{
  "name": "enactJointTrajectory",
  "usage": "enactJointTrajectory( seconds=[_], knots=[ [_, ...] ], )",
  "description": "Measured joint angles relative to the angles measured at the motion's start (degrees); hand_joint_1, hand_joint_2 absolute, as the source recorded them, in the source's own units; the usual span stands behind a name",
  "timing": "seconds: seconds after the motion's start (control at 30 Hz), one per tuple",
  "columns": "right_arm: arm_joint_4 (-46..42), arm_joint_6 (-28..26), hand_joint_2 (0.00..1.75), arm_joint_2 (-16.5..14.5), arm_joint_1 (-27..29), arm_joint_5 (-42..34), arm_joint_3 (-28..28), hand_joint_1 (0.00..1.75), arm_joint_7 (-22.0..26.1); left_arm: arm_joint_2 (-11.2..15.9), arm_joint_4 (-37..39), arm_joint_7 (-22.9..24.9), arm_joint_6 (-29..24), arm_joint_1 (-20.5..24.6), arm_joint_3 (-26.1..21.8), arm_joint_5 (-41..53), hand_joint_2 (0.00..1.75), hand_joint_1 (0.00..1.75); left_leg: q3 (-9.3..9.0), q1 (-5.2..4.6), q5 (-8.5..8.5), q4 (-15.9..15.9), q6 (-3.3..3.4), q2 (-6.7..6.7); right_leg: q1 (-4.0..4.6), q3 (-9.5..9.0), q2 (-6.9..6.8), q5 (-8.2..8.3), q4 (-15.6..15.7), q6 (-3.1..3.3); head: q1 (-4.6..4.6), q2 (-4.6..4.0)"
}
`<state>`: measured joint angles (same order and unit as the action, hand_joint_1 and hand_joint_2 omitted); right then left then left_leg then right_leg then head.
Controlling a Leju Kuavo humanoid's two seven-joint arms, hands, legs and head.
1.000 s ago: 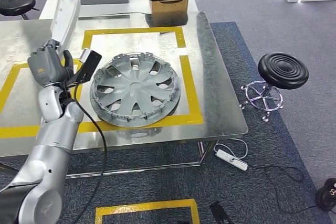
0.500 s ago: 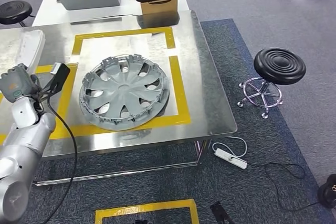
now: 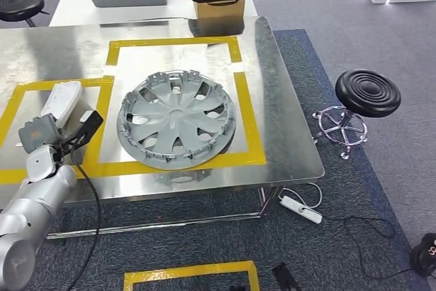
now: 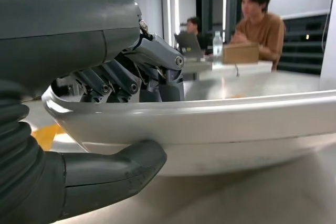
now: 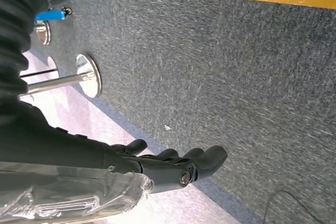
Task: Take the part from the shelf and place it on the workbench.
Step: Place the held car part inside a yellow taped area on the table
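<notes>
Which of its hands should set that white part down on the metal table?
The left hand: it already grips the white part, low over the workbench inside the yellow tape. The right hand hangs above the carpet.

We see the white plastic part [image 3: 61, 102], a long, shallow curved shell, lying low over the steel workbench [image 3: 288, 120] inside the left yellow-taped square. Our left hand [image 3: 38, 134] grips its near end, thumb [image 4: 115, 174] under the rim, dark fingers [image 4: 118, 77] curled over the top. Whether it rests fully on the surface we cannot tell.
</notes>
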<state>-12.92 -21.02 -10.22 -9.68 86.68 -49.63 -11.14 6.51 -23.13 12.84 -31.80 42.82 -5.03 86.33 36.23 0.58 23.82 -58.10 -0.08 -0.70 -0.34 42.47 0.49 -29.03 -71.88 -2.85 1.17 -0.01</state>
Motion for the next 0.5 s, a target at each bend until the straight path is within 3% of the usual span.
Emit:
enactJointTrajectory(
  seconds=[0.07, 0.1, 0.27, 0.33, 0.4, 0.43, 0.47, 0.5],
  knots=[
    [0.0, 0.0, 1.75, 0.02, -0.14, -0.1, 0.01, 0.0, 0.08, -0.29, 0.34, -0.27, 1.46, -0.09, -0.2, -0.66, 1.75, 1.75, -0.22, -0.14, 0.21, -0.06, -0.23, -0.12, 0.16, -3.87, -0.01, 3.54, 7.96, 0.54, 0.01, 0.0],
    [0.0, 0.02, 1.75, 0.03, -0.24, -0.13, 0.01, 0.0, 0.1, -0.4, 0.5, -0.84, 2.34, -0.2, -0.45, -1.17, 1.75, 1.75, -0.25, -0.23, 0.27, -0.07, -0.44, -0.13, 0.24, -5.28, 0.01, 4.36, 10.7, 0.71, -0.03, 0.01],
    [0.0, 0.2, 1.75, 0.08, -0.1, -0.2, 0.01, 0.0, 0.52, -0.86, 0.84, -5.08, 4.76, -1.72, -1.58, -2.71, 1.75, 1.75, -0.09, -0.18, 0.88, -0.49, -1.92, -0.06, 0.19, -6.51, 0.12, 4.66, 12.86, 1.64, -0.21, 0.01],
    [0.0, 0.22, 1.75, 0.08, -0.28, -0.14, 0.03, 0.0, 0.71, -1.04, 0.91, -5.46, 4.93, -2.0, -1.72, -2.82, 1.75, 1.75, 2.09, -0.11, 3.63, -5.13, -2.44, 0.02, -0.04, -6.8, 0.06, 4.8, 13.17, 2.03, -0.4, 0.01],
    [0.0, 0.25, 1.75, 0.08, -0.32, -0.13, 0.04, 0.0, 0.79, -1.2, 1.06, -5.53, 5.08, -2.37, -1.82, -2.89, 1.75, 1.75, 5.72, -0.04, 6.63, -12.36, -2.79, 0.03, -0.12, -6.85, 0.05, 4.79, 13.18, 2.17, -0.49, 0.01],
    [0.0, 0.26, 1.75, 0.08, -0.27, -0.14, 0.05, 0.0, 0.79, -1.26, 1.12, -5.57, 5.12, -2.6, -1.92, -2.95, 1.75, 1.75, 6.9, -0.01, 6.99, -14.53, -2.89, 0.04, -0.16, -6.87, 0.05, 4.77, 13.18, 2.18, -0.5, 0.01],
    [0.0, 0.27, 1.31, 0.08, -0.23, -0.14, 0.05, 0.0, 0.79, -1.33, 1.16, -5.61, 5.12, -2.76, -2.08, -3.02, 1.75, 1.31, 7.1, 0.03, 6.29, -14.72, -2.96, 0.04, -0.22, -6.9, 0.05, 4.75, 13.17, 2.15, -0.49, 0.01],
    [0.0, 0.27, 0.87, 0.08, -0.21, -0.14, 0.07, 0.0, 0.78, -1.39, 1.18, -5.65, 5.06, -2.81, -2.26, -3.08, 1.75, 0.87, 6.2, 0.1, 4.73, -12.85, -3.02, 0.05, -0.31, -6.97, 0.06, 4.73, 13.16, 2.08, -0.5, 0.01]
  ],
)
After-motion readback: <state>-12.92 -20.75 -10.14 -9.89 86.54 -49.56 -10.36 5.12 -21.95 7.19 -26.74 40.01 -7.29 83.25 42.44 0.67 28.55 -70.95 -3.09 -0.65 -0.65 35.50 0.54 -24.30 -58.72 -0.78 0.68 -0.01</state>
